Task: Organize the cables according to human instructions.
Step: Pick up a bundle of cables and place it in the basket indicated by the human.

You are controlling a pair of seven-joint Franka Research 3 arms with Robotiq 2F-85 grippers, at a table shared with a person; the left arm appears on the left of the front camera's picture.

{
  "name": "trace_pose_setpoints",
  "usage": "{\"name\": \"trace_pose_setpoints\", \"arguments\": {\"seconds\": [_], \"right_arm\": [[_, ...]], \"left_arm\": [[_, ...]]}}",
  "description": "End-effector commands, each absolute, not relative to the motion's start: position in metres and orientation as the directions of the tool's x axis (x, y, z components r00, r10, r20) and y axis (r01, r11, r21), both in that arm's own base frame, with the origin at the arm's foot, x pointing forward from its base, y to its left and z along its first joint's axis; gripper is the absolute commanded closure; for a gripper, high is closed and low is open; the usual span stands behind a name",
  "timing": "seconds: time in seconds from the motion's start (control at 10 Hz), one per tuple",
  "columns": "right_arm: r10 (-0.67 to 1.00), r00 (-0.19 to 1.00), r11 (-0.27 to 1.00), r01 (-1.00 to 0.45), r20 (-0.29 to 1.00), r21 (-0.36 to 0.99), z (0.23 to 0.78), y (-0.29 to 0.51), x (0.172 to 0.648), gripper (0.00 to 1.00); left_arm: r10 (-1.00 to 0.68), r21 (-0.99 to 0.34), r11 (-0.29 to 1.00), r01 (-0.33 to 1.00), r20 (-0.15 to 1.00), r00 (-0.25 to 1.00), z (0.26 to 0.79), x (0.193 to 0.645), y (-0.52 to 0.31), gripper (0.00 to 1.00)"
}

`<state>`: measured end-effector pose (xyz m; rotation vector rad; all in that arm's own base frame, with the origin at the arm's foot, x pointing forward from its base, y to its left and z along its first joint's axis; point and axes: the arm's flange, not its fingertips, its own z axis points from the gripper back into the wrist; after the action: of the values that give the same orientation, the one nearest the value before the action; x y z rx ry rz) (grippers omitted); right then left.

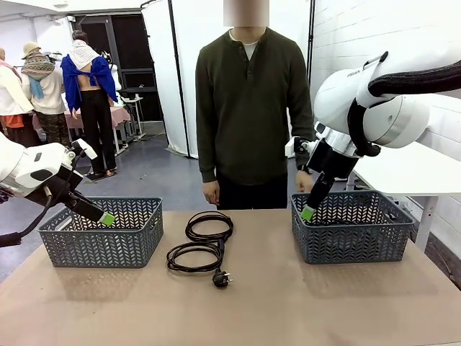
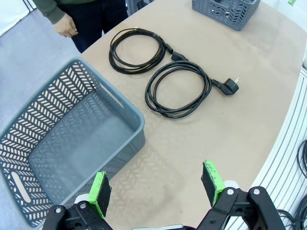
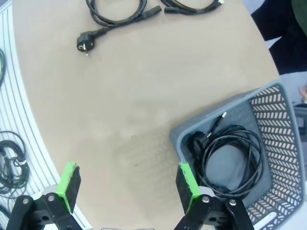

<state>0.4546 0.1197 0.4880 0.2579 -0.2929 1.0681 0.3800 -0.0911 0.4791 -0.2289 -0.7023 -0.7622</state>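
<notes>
Cables [image 2: 207, 88] to sort: two loose on the table [image 1: 302, 303], midway between the baskets, touching each other. Far coil [image 2: 112, 51] toward the human [image 1: 248, 108]; near coil [image 2: 149, 93] at 6 o'clock of it in the front view, plug [image 2: 229, 86] trailing off toward 5 o'clock. One more bundle [image 3: 235, 130] lying inside the right basket [image 1: 351, 241], at 3 o'clock of the coils; left basket [image 2: 117, 99], at 9 o'clock, bare inside.

Left gripper [image 2: 157, 188] spread wide and empty, hanging over the left basket's table-side corner. Right gripper [image 3: 128, 184] likewise wide apart, holding nothing, poised at the right basket's 9 o'clock rim.

Probably waiting on an instruction: hand [image 1: 211, 192] hanging loose, pointing at nothing. Hold off until given a clear coil and basket. Then come straight down across one side of the ring and pinch all the loops together rather than the plug lead alone, or expect the bundle to spill open. Ease the two coils apart where touching, and lift well above the basket wall before swinging over.

Bare tabletop all round the coils, widest at 6 o'clock. Rise clear of the rims first; keep off the curved table edge just beside each pincer in the wrist views.
</notes>
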Motion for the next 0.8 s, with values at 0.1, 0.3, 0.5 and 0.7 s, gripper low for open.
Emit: {"name": "trace_pose_setpoints", "arguments": {"seconds": [0.1,0.3,0.5,0.7], "right_arm": [[0.819,0.45,0.46,-0.886,0.356,0.062,0.4887,0.1202,0.4544,0.0],[0.819,0.45,0.46,-0.886,0.356,0.062,0.4887,0.1202,0.4544,0.0],[0.819,0.45,0.46,-0.886,0.356,0.062,0.4887,0.1202,0.4544,0.0],[0.819,0.45,0.46,-0.886,0.356,0.062,0.4887,0.1202,0.4544,0.0]], "left_arm": [[-0.539,0.038,0.719,0.694,0.66,0.523,0.4784,0.381,-0.0899,0.0],[-0.539,0.038,0.719,0.694,0.66,0.523,0.4784,0.381,-0.0899,0.0],[-0.539,0.038,0.719,0.694,0.66,0.523,0.4784,0.381,-0.0899,0.0],[-0.539,0.038,0.719,0.694,0.66,0.523,0.4784,0.381,-0.0899,0.0]]}}
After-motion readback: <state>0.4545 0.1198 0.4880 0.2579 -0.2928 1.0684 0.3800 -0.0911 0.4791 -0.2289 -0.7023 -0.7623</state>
